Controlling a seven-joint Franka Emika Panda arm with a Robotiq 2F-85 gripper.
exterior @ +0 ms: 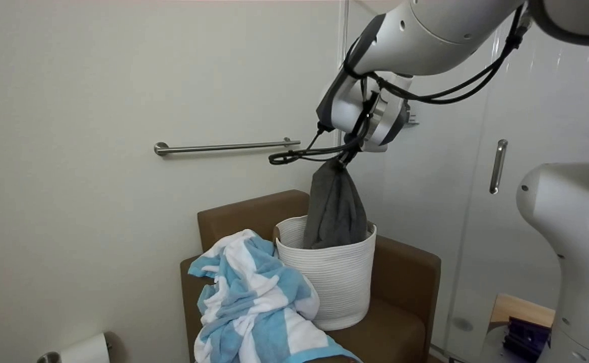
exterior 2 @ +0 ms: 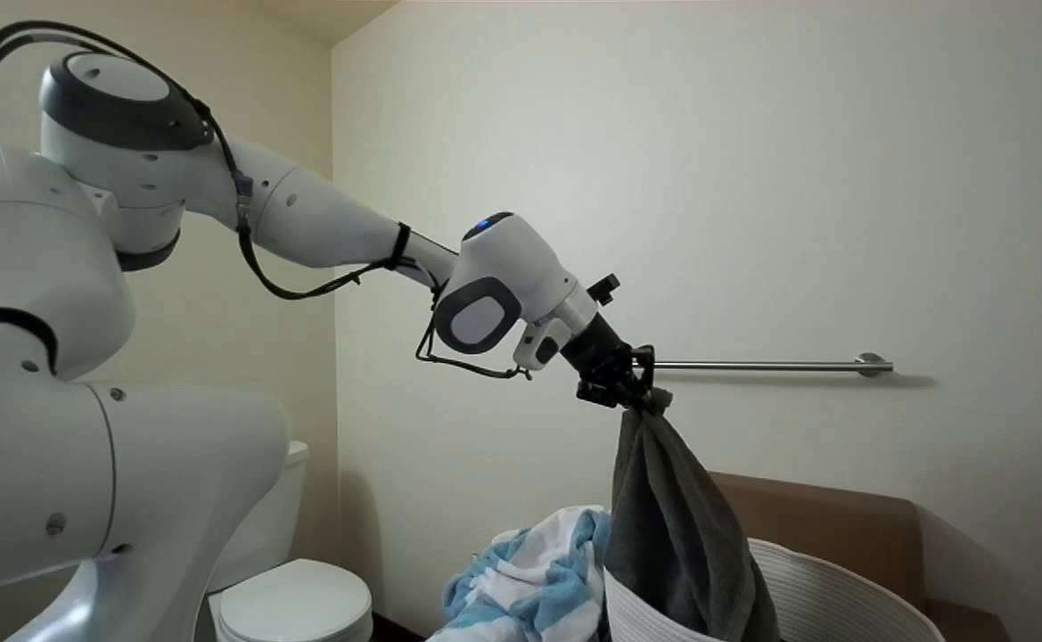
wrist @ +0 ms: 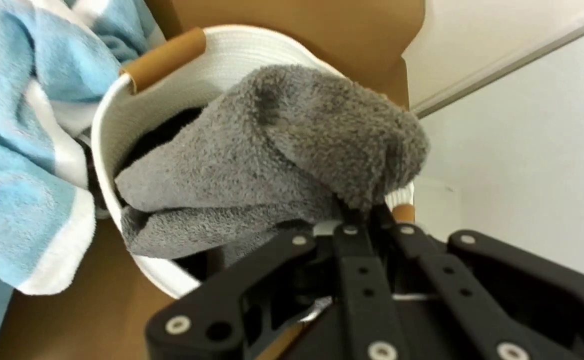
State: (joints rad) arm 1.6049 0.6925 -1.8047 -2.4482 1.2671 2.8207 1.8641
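A grey towel [wrist: 252,160] hangs from my gripper [wrist: 371,212], whose fingers are shut on a bunched end of it. Both exterior views show the towel [exterior: 333,212] dropping from the fingertips into a white woven basket [exterior: 327,290] with tan handles. The towel's lower part lies inside the basket rim [wrist: 104,165], and its bottom is hidden there in the exterior views. My gripper [exterior 2: 641,401] is above the basket, tilted downward. Left of the basket in the wrist view is a blue and white striped towel [wrist: 67,55], crumpled and apart from the gripper.
The basket stands on a brown armchair [exterior: 405,322], with the striped towel draped over its seat. A metal towel bar [exterior: 223,147] is fixed to the wall behind. Also in view are a glass door handle [exterior: 498,166], a toilet [exterior 2: 298,602] and a paper roll [exterior: 86,350].
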